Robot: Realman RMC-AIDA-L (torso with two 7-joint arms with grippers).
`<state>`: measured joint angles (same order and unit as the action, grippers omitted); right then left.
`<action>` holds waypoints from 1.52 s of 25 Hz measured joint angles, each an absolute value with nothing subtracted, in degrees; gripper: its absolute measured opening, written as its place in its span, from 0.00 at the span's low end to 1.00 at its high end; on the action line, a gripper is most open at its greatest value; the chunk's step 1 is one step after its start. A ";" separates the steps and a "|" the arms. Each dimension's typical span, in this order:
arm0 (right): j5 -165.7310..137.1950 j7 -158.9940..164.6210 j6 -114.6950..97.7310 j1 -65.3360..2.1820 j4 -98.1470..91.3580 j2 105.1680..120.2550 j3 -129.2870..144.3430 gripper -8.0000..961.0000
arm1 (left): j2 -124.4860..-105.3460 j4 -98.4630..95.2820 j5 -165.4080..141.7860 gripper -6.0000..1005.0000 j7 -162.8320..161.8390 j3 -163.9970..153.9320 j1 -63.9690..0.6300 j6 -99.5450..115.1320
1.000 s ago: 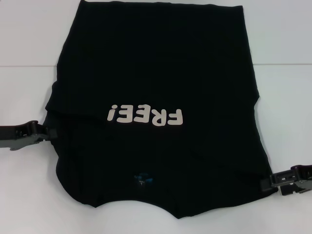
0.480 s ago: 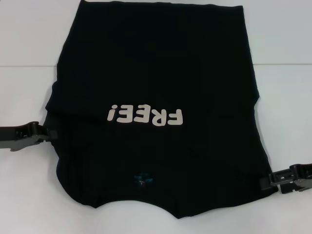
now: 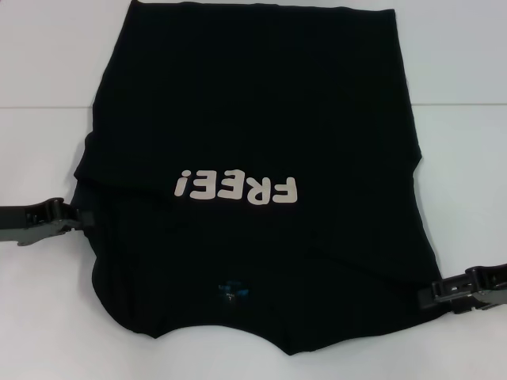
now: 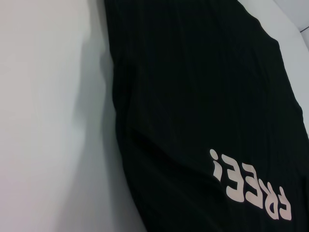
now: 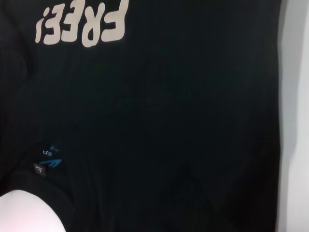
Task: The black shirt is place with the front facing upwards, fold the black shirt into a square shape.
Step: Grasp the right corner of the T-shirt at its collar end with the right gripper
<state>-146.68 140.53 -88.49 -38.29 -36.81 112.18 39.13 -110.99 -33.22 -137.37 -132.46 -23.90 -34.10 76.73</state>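
The black shirt (image 3: 253,119) lies flat on the white table, front up, with its sides folded in. Its white "FREE!" print (image 3: 238,188) reads upside down from my head. The small blue neck tag (image 3: 232,291) is at the collar, near the table's front edge. My left gripper (image 3: 83,216) touches the shirt's left edge beside the print. My right gripper (image 3: 425,297) touches the shirt's right edge near the shoulder. The left wrist view shows the shirt (image 4: 203,96) and its print (image 4: 251,188). The right wrist view shows the shirt (image 5: 183,121) and its tag (image 5: 48,162).
The white table (image 3: 47,79) shows bare on both sides of the shirt. A faint seam line (image 3: 459,104) crosses it at the back. The shirt's hem reaches the far edge of the head view.
My right gripper has moved slightly left and up, in against the shirt's right edge. My left gripper and the shirt have barely moved.
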 joint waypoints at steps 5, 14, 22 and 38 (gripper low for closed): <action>-146.68 140.50 -88.26 -38.51 -36.35 112.32 39.24 0.95 | -110.99 -33.22 -137.36 0.04 -132.16 -23.75 -34.07 76.79; -146.69 140.53 -87.94 -39.08 -36.35 112.66 39.29 0.95 | -110.99 -33.22 -137.36 0.04 -132.02 -23.73 -33.92 76.81; -146.68 140.49 -87.79 -39.90 -36.31 113.27 39.54 0.95 | -110.99 -33.22 -137.36 0.04 -131.87 -23.67 -33.93 76.81; -146.68 139.95 -86.15 -41.89 -34.45 113.94 40.31 0.94 | -110.99 -33.22 -137.36 0.04 -131.47 -23.55 -33.95 77.18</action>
